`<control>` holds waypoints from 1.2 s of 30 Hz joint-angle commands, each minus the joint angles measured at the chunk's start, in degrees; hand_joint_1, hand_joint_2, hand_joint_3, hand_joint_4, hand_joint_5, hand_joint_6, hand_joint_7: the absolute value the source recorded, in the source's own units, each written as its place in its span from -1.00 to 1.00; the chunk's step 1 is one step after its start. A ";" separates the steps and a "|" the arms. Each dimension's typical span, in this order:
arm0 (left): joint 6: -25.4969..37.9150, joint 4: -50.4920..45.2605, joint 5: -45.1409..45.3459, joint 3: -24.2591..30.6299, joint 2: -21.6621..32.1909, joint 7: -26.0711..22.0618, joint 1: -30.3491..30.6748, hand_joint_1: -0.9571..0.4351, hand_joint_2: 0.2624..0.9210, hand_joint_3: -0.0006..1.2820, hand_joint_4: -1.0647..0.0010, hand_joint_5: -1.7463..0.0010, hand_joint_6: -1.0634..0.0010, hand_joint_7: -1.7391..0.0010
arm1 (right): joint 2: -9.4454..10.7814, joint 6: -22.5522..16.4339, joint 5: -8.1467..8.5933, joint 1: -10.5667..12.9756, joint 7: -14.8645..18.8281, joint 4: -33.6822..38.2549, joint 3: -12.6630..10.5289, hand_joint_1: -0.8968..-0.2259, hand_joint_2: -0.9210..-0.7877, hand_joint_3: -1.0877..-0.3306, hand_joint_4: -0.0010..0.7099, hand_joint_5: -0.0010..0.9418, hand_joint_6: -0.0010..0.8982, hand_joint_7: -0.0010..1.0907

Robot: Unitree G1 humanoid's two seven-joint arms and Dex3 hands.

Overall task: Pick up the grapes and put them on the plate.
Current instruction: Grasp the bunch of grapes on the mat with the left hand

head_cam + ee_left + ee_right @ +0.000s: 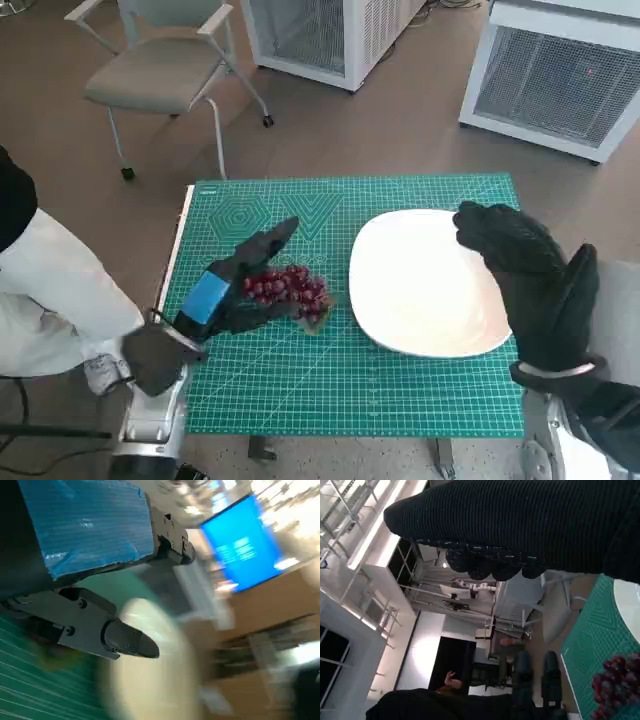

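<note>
In the head view, a bunch of dark red grapes (290, 289) is seen lying on the green cutting mat (300, 385), just beside the near-left rim of the white plate (425, 285) and not on it. The left hand (232, 283) is held open above the bunch from its left side: black fingers (275, 238) reach over the far side of the grapes and a lower part reaches over their near side, so the bunch is not gripped, and it is not lifted clear of the mat as far as can be told. The right hand (520, 265), in its black knitted glove, is held above the plate's right edge; nothing is seen in it, and whether its fingers are spread or curled cannot be told.

The left wrist view is heavily blurred. Only the blue-taped back of the left hand (85, 527), two black fingers (132, 642), a pale smear of the plate (150, 670) and a strip of the mat (30, 690) are made out; the grapes are hidden there. A bright blue screen (245, 542) is shown beyond.

In the right wrist view the glove (520, 525) fills one edge, and the grapes (617, 685) and a corner of the mat (597, 635) are caught at another. A person's raised hand (452, 680) is visible in the room behind.

Around the table, a grey chair (165, 70) and two white grilled units (555, 80) stand on the floor.
</note>
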 commanded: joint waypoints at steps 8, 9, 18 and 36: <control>23.63 -19.08 29.53 -13.34 6.14 -4.36 -0.37 0.38 0.45 -1.00 0.91 1.00 0.57 0.99 | -0.31 1.23 0.67 2.01 0.58 0.09 -0.27 0.41 -1.00 0.22 0.26 0.32 -0.58 0.70; 24.47 -19.44 30.39 -13.98 6.12 -4.59 -0.43 0.39 0.45 -1.00 0.91 1.00 0.57 0.99 | -0.33 1.15 0.58 2.05 0.55 0.08 -0.30 0.41 -1.00 0.22 0.26 0.32 -0.58 0.70; 29.24 -19.38 35.39 -19.02 5.96 -5.29 -2.01 0.37 0.46 -1.00 0.89 0.99 0.54 0.99 | -0.46 0.99 0.50 2.36 0.48 -0.28 -0.54 0.41 -1.00 0.22 0.25 0.33 -0.58 0.71; 31.16 7.20 43.56 -30.53 2.68 -1.13 -16.67 0.22 0.48 -0.99 0.89 1.00 0.55 1.00 | -0.46 0.55 0.33 2.54 0.50 0.04 -0.75 0.41 -1.00 0.22 0.24 0.35 -0.59 0.72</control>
